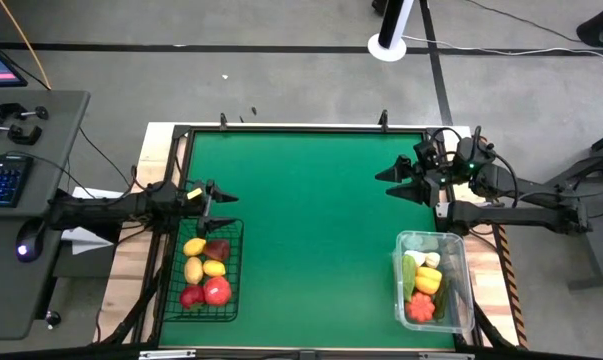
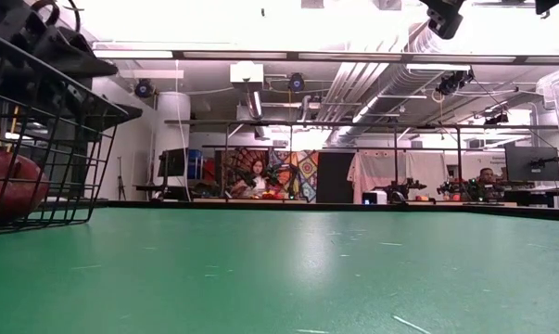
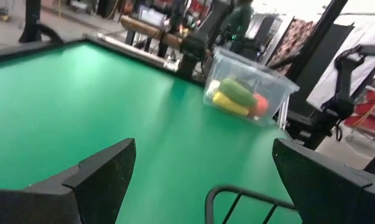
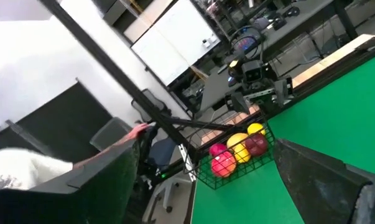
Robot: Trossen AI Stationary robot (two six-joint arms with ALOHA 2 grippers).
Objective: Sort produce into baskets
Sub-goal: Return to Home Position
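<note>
A black wire mesh basket (image 1: 204, 270) sits at the near left of the green table and holds red, yellow and dark red produce (image 1: 206, 270). A clear plastic basket (image 1: 433, 280) at the near right holds green, yellow, orange and white produce (image 1: 426, 282). My left gripper (image 1: 224, 201) hangs open just beyond the wire basket's far edge, with nothing between its fingers. My right gripper (image 1: 389, 182) is open above the table's far right, pointing toward the left edge, also empty. In the right wrist view the wire basket (image 4: 234, 155) shows far off.
The green mat's middle (image 1: 311, 230) holds nothing. A desk with a keyboard (image 1: 1, 180) and mouse stands left of the table. In the low view the wire basket (image 2: 38, 158) fills the left edge; people sit in the room behind.
</note>
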